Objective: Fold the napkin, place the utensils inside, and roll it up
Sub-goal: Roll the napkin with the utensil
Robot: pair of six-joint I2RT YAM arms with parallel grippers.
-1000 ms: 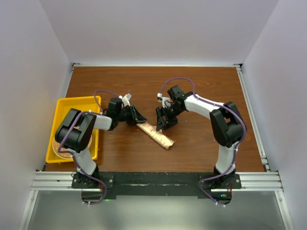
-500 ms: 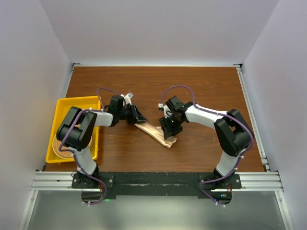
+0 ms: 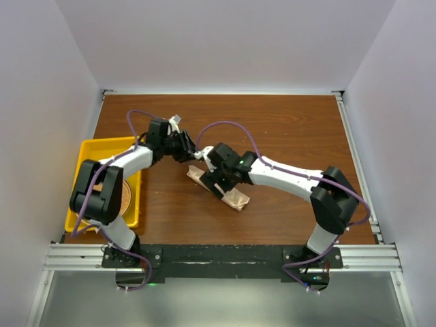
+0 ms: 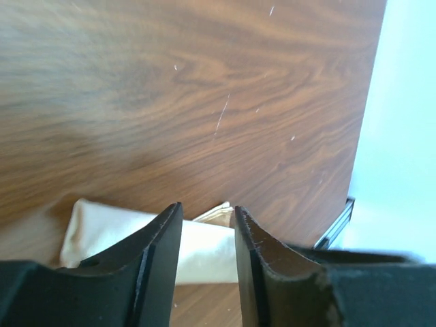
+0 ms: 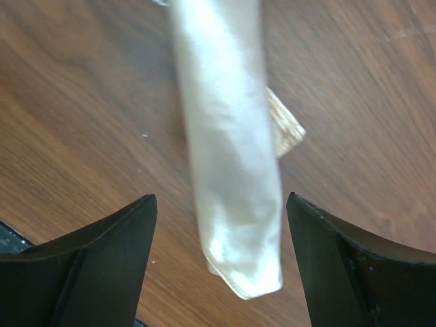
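The right gripper hovered with its jaws spread wide. The rolled-up napkin lay on the wooden table directly beneath the gap, clear of both fingers. The left gripper stood at the roll's other end with its jaws narrowly parted, pinching nothing, and the napkin lay just past its fingertips. A yellow tray sat off to that gripper's outer side.

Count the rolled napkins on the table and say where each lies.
1. The napkin roll lies slantwise on the table, right of the yellow bin, under the right pincer. None seems hidden.
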